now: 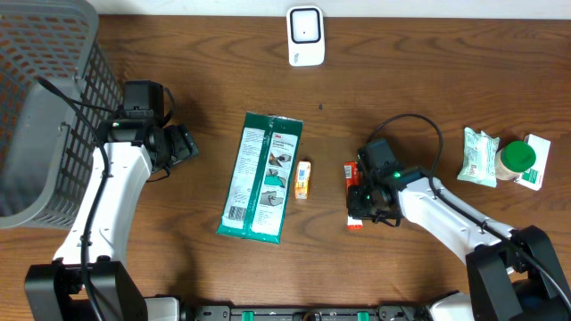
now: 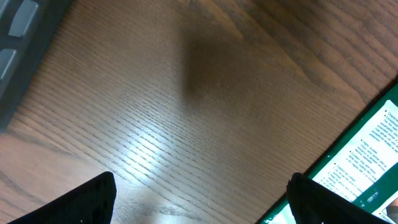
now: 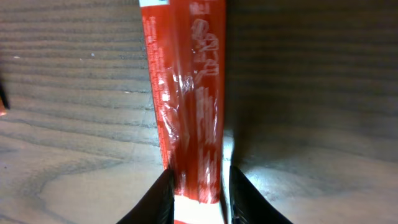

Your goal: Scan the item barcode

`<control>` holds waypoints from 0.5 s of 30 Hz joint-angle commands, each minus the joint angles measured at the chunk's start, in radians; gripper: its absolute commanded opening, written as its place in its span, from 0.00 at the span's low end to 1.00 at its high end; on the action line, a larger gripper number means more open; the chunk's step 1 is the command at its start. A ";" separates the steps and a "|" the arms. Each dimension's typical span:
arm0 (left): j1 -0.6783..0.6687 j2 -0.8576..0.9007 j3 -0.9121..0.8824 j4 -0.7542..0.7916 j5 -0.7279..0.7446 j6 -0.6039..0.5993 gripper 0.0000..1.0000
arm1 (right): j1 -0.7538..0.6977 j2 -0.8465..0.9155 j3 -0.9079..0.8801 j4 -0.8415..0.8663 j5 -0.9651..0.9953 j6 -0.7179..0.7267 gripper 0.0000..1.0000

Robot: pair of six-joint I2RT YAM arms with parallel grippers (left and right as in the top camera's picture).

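The item, a long red pack (image 1: 351, 170), lies on the wooden table right of centre. My right gripper (image 1: 361, 198) is down over it. In the right wrist view the red pack (image 3: 186, 93) runs straight away from the camera, and my right gripper (image 3: 199, 173) has a black finger closing on each long side of its near end. The white scanner (image 1: 305, 36) stands at the back edge, centre. My left gripper (image 1: 183, 145) hovers at the left; in its wrist view the left gripper (image 2: 200, 186) is wide open over bare wood.
A large green flat pack (image 1: 260, 176) lies mid-table, its edge showing as the green pack (image 2: 367, 162) beside my left fingers. A small orange box (image 1: 303, 179) sits next to it. A grey basket (image 1: 45, 116) fills the far left. A white-green packet (image 1: 479, 157) and green-lidded jar (image 1: 517, 158) sit far right.
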 commanded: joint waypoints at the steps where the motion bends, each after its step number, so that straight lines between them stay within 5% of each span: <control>1: 0.003 -0.003 0.005 0.000 -0.016 0.002 0.89 | 0.008 -0.013 -0.052 0.031 0.018 0.022 0.21; 10: 0.003 -0.003 0.005 0.000 -0.016 0.002 0.89 | -0.007 -0.016 -0.050 0.044 0.009 -0.013 0.01; 15: 0.003 -0.003 0.005 0.000 -0.016 0.002 0.89 | -0.044 -0.028 -0.045 0.043 -0.032 -0.084 0.01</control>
